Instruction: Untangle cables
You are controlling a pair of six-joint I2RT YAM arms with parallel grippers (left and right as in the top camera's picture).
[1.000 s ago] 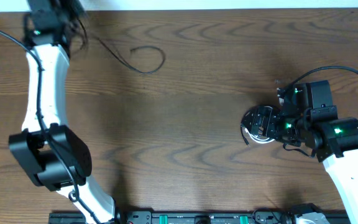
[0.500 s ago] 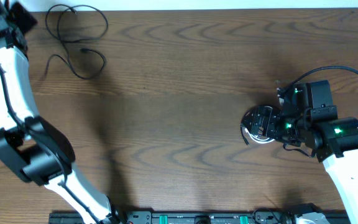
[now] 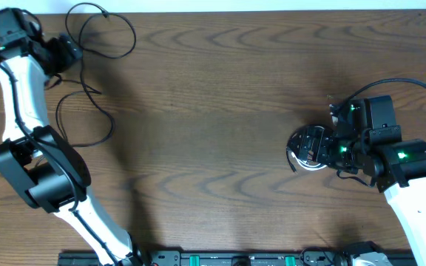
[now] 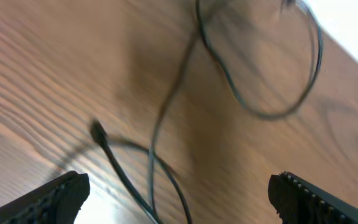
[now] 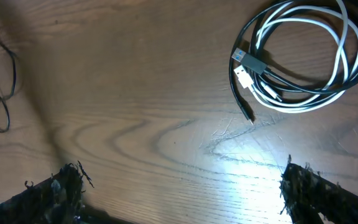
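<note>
Black cable [image 4: 266, 116]; black-and-white coil [image 5: 252, 61]; brown woodgrain table [image 3: 213, 111].

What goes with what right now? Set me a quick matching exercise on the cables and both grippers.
Things:
1. loose black cable
2. black-and-white coil
3. left gripper
4. right gripper

Place or state:
A. open, near the coil
B. right side, wound in a ring
C. open, over the sprawled loops
D. far left, sprawled in loops

Pairs: 1-D, 2-B, 3-C, 4-A
</note>
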